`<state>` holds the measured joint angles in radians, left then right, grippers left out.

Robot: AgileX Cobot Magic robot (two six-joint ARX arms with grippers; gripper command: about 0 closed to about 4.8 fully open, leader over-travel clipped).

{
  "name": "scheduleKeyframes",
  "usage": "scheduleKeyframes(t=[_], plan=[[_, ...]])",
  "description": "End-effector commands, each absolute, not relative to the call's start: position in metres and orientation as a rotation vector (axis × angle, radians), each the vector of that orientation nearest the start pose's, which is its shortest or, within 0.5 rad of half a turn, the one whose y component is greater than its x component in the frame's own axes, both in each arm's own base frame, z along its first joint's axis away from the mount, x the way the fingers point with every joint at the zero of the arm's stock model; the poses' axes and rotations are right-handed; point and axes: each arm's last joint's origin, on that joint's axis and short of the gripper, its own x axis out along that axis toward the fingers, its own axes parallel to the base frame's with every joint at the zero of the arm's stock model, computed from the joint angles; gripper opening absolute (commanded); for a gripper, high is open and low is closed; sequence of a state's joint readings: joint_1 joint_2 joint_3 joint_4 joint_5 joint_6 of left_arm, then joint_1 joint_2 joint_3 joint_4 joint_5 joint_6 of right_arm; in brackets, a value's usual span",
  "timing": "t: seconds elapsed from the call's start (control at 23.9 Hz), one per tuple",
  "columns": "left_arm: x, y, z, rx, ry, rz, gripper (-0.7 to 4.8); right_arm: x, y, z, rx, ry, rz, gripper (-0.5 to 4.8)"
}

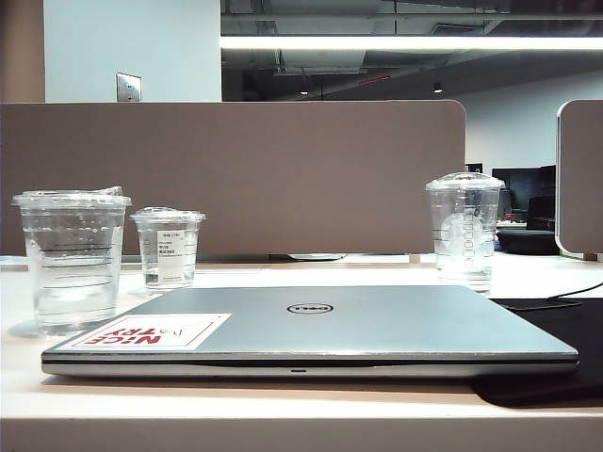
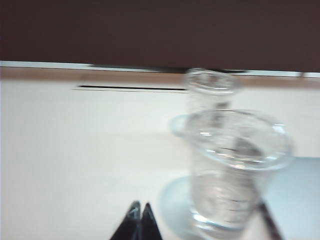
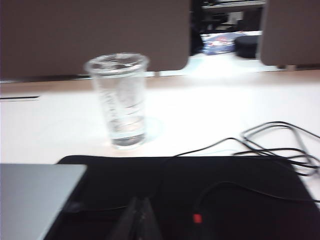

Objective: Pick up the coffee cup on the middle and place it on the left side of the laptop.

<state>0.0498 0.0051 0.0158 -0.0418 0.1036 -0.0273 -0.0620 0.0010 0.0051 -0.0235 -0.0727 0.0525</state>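
Cream desk before grey partition

Left gripper shut, tips together, empty, low over table. Coffee cup upright nearby, smaller cup just behind it.

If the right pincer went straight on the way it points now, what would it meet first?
Probably nothing at first: the shut right pincer points over the black mat, with bare table beyond. The domed-lid cup stands a little aside of that line; depth is unclear, so it might be brushed.
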Motion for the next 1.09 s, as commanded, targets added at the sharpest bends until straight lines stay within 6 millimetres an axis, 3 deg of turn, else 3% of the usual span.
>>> scheduleKeyframes(t=[0.04, 0.34, 1.09], plan=[[0.0967, 0.0031, 0.1661, 0.015, 0.023, -0.013, -0.06, 0.0972, -0.0078, 0.1636, 0.052, 0.001, -0.036, -0.05], [0.0967, 0.0057, 0.1613, 0.048, 0.067, 0.074, -0.06, 0.0973, -0.0076, 0.1635, 0.052, 0.002, -0.034, -0.05], [0.0973, 0.0048, 0.1604, 0.058, 0.053, 0.045, -0.05, 0.0972, -0.0076, 0.1635, 0.052, 0.001, -0.034, -0.05]])
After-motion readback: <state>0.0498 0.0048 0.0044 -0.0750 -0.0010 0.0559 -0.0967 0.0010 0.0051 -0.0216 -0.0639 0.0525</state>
